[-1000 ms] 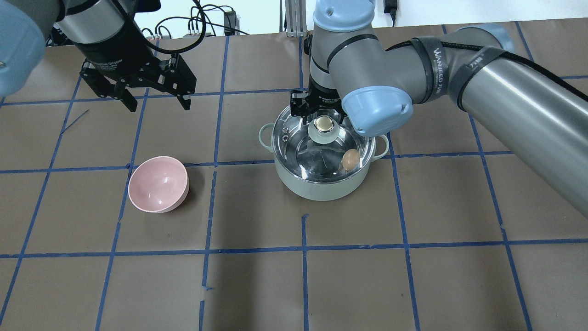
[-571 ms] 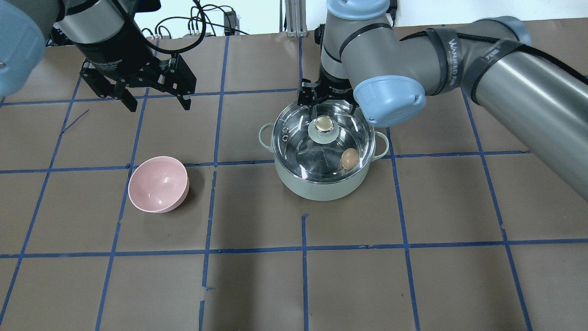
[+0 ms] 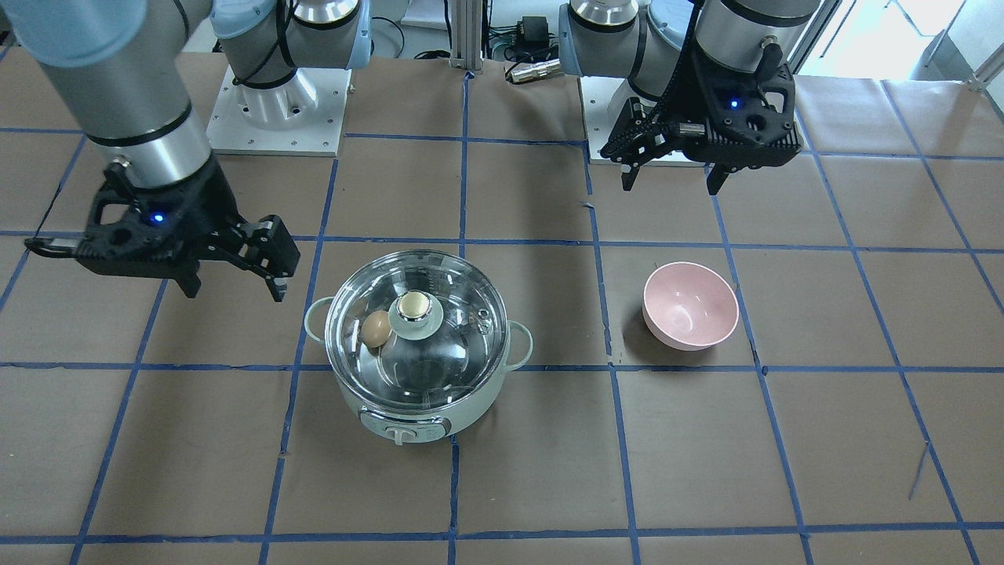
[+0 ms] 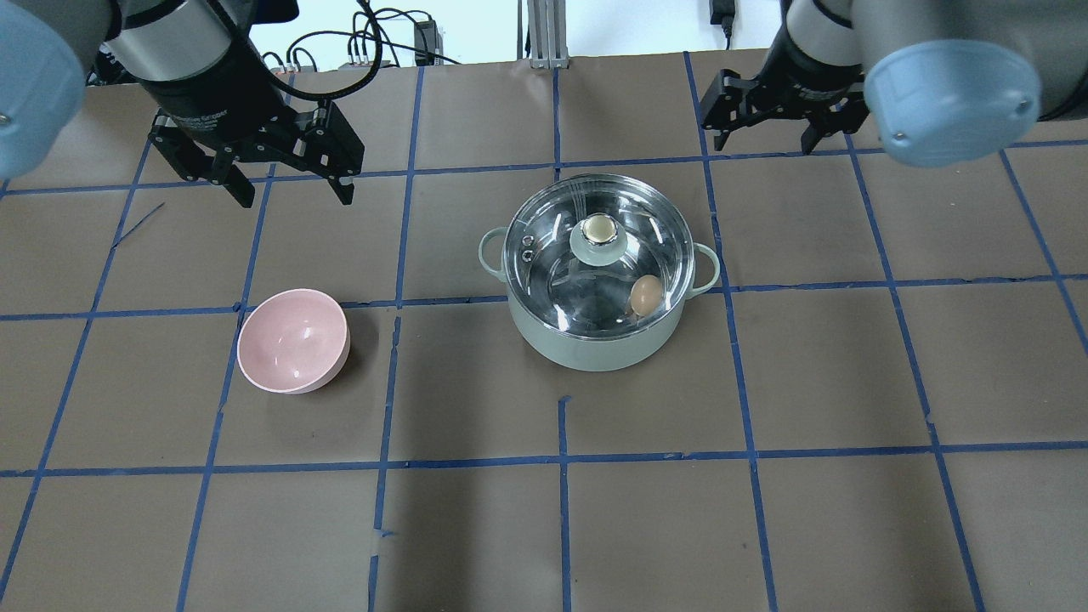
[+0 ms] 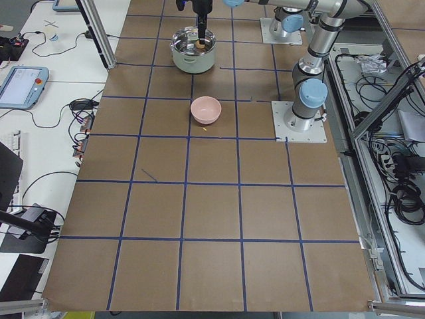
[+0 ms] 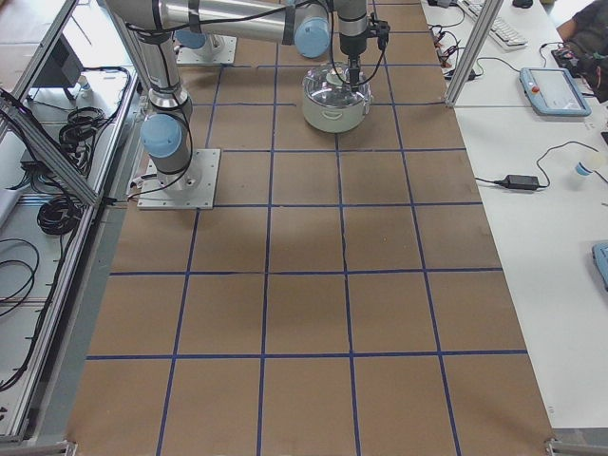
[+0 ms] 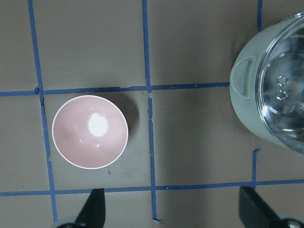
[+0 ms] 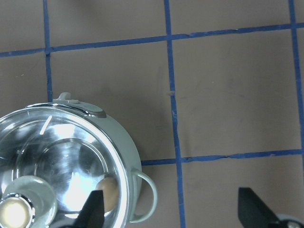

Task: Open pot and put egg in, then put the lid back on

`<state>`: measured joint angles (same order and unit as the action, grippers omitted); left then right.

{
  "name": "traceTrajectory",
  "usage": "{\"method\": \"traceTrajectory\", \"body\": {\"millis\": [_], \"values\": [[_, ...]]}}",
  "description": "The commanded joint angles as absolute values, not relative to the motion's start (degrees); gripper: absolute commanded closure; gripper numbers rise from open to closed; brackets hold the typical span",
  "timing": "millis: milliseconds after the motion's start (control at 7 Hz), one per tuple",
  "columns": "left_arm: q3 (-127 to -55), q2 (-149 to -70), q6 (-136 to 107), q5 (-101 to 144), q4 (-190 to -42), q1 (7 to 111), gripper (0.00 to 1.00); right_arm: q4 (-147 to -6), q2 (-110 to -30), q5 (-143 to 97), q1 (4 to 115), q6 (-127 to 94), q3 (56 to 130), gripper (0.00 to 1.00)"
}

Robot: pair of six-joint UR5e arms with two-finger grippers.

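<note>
The mint-green pot (image 4: 586,348) stands mid-table with its glass lid (image 4: 552,255) seated on the rim and the beige knob (image 4: 600,228) free. The light-brown egg (image 4: 646,295) lies inside against the wall and shows through the glass. It also shows in the front view (image 3: 376,328) and the right wrist view (image 8: 109,190). My right gripper (image 4: 769,136) is open and empty, raised behind and to the right of the pot. My left gripper (image 4: 293,191) is open and empty, hovering at the back left, beyond the bowl.
A pink bowl (image 4: 293,340) stands empty to the left of the pot, and also shows in the left wrist view (image 7: 90,132). Brown paper with blue tape lines covers the table (image 4: 561,510). Cables lie along the far edge.
My right gripper has pulled away from the lid knob, up and to the back right. The lid stays on the pot. The left arm has not moved.
</note>
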<state>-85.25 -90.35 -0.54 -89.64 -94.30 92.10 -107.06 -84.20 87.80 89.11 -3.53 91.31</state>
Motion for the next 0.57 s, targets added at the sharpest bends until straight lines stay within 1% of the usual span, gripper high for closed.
{"method": "traceTrajectory", "body": {"millis": [0,429], "values": [[-85.25,-90.35,-0.44,-89.74,-94.31,92.02,0.0,-104.33,-86.39,87.54,87.8,-2.11,91.49,0.0],[-85.25,-90.35,-0.44,-89.74,-94.31,92.02,0.0,-104.33,-86.4,85.08,88.07,-2.11,91.84,0.0]]}}
